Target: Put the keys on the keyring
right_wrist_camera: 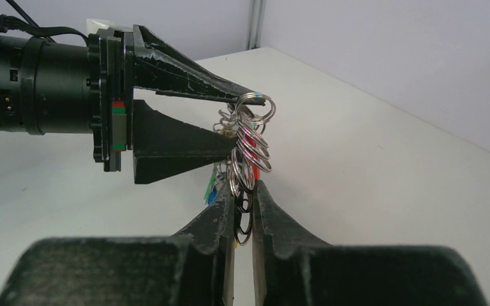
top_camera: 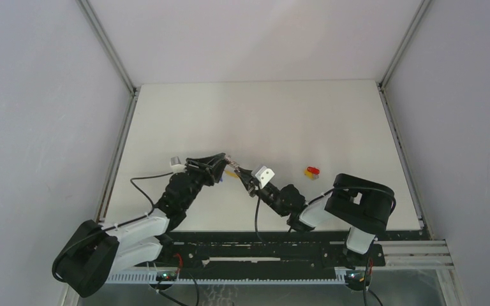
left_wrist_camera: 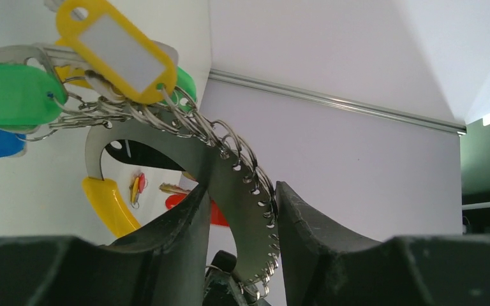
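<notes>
The keyring [left_wrist_camera: 239,166], a grey metal ring with a yellow section [left_wrist_camera: 105,204], is held up between both arms [top_camera: 231,168]. Small wire rings line its edge, and yellow [left_wrist_camera: 118,51], green [left_wrist_camera: 13,95] and blue tags hang from it. My left gripper [left_wrist_camera: 241,188] is closed on the grey plate, which touches both fingers. My right gripper [right_wrist_camera: 245,191] is shut from the right on the bunch of small rings [right_wrist_camera: 249,143]. The left gripper [right_wrist_camera: 239,124] meets them from the left. The keys [top_camera: 312,171], one red and one yellow, lie on the table to the right of both grippers, and show through the ring [left_wrist_camera: 137,188].
The white table [top_camera: 261,115] has metal rails along its left [top_camera: 118,153] and right [top_camera: 399,153] edges. Grey walls stand close behind and to the sides. Both arm bases sit on the black rail [top_camera: 261,245] at the near edge.
</notes>
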`<state>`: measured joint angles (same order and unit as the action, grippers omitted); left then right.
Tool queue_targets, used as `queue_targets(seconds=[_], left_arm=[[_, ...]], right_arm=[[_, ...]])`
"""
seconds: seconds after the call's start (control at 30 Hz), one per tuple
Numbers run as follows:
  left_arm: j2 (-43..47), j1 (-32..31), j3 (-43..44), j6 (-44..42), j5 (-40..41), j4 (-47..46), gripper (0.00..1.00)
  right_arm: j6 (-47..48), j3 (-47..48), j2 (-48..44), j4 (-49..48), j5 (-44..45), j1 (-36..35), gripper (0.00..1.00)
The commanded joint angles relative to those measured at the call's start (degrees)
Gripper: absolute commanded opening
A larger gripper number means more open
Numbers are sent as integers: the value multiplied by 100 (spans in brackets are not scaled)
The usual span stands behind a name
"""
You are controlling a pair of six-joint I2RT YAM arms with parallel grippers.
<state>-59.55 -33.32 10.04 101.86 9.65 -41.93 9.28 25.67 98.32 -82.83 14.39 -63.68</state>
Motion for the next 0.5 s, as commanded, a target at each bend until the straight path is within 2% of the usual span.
queue_targets(seconds=[0.0,0.07,0.13,0.33,0.47], left_arm=[[131,101,-17,-146,217,-740,12],[83,127,-43,-275,162,-770,4],[31,148,-67,-455,84,-802,0],[-260,234,-265,-838,-86,-1263,0],[-742,370,-286,-929,-499,-1753,0]], right_arm=[[-180,-118,36,-269,-481,-251,10],[-181,-159,44,-265,-572,-250,15],[-231,-213,54,-260,-594,-252,18],[-302,-327,103,-252,-651,-244,26],[-307,-340,159,-243,-655,-208,28]])
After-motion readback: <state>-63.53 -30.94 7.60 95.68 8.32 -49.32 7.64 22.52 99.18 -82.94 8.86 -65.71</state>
